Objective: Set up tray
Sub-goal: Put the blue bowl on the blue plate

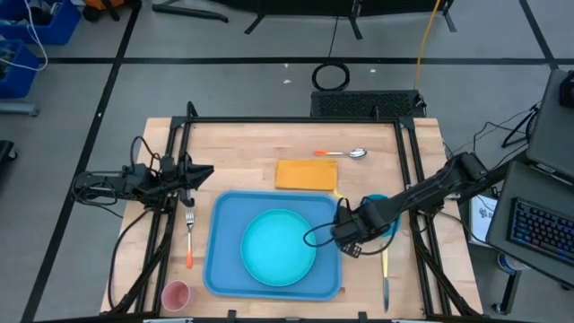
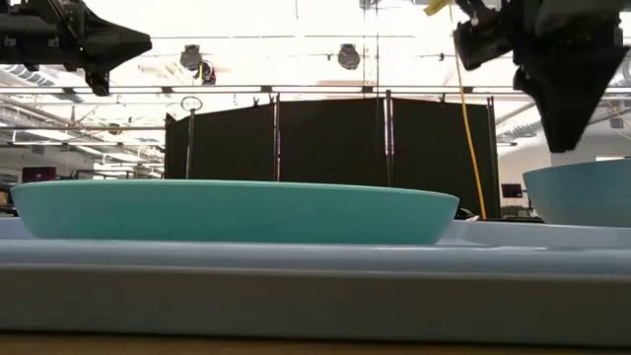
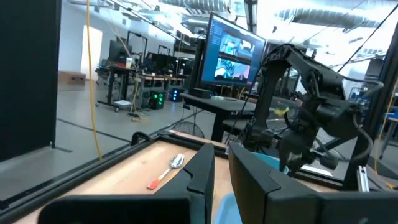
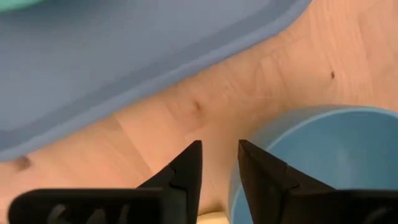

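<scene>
The blue tray (image 1: 224, 269) lies flat on the wooden table with a round turquoise plate (image 1: 278, 247) on it. In the low view the plate (image 2: 237, 212) rests on the tray (image 2: 315, 286). My right gripper (image 1: 352, 237) hangs over the bare wood between the tray's right rim (image 4: 186, 56) and a blue bowl (image 4: 323, 155). It points down, open, with nothing between its fingers (image 4: 219, 165), and in the low view it stays above the bowl (image 2: 584, 192). My left gripper (image 1: 204, 172) waits high at the table's left, pointing level, its fingers (image 3: 221, 177) a narrow slit apart and empty.
An orange napkin (image 1: 307, 175) and an orange-handled spoon (image 1: 345, 153) lie beyond the tray. A fork (image 1: 189, 235) lies left of the tray, and a pink cup (image 1: 176, 294) stands at the near left. A yellow-handled knife (image 1: 386, 274) lies to the right. A black frame rails the table's edges.
</scene>
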`<move>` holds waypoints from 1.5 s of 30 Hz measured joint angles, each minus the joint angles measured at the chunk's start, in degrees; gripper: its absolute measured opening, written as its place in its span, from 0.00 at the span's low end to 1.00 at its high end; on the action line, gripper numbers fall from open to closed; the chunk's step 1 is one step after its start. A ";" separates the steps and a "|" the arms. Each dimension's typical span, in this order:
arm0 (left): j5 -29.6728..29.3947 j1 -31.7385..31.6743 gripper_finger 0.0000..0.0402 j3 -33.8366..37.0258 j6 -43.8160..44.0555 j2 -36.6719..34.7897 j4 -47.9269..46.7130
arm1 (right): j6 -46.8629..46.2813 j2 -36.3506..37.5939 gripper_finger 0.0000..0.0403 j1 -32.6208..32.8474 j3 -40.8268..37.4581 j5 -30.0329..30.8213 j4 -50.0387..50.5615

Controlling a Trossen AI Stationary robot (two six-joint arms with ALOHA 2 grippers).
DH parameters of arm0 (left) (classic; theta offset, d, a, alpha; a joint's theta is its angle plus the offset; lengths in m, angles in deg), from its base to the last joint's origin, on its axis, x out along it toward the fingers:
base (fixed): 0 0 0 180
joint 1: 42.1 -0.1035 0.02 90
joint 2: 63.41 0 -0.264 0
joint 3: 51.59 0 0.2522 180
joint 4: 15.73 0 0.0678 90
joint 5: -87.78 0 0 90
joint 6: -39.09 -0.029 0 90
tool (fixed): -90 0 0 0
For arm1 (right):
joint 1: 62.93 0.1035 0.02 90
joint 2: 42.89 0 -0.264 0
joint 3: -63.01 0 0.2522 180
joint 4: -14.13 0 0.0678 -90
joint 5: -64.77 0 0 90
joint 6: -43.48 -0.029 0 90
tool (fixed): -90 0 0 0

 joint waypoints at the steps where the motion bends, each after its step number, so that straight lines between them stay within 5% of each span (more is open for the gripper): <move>1: 0.02 0.00 0.13 0.00 -0.02 0.00 0.00 | -1.02 0.58 0.27 0.03 0.00 0.49 0.39; 16: 0.02 0.00 0.13 0.00 0.22 0.02 -0.09 | -5.44 1.74 0.51 -0.83 -8.66 -5.41 0.10; 21: 0.02 -0.01 0.13 0.00 0.26 0.01 -0.08 | -2.70 1.76 0.41 -0.88 -9.20 -5.27 -0.46; 28: 0.02 0.00 0.13 0.00 0.28 0.01 -0.09 | 5.05 1.76 0.04 -0.90 -9.20 -5.30 -0.99; 39: 0.02 -0.02 0.13 0.00 0.28 0.00 -0.24 | 15.13 1.72 0.01 -1.14 -6.99 3.51 1.39; 45: 0.02 -0.02 0.13 0.00 0.37 0.02 -1.35 | 20.87 1.72 0.01 -0.44 -0.94 13.49 3.42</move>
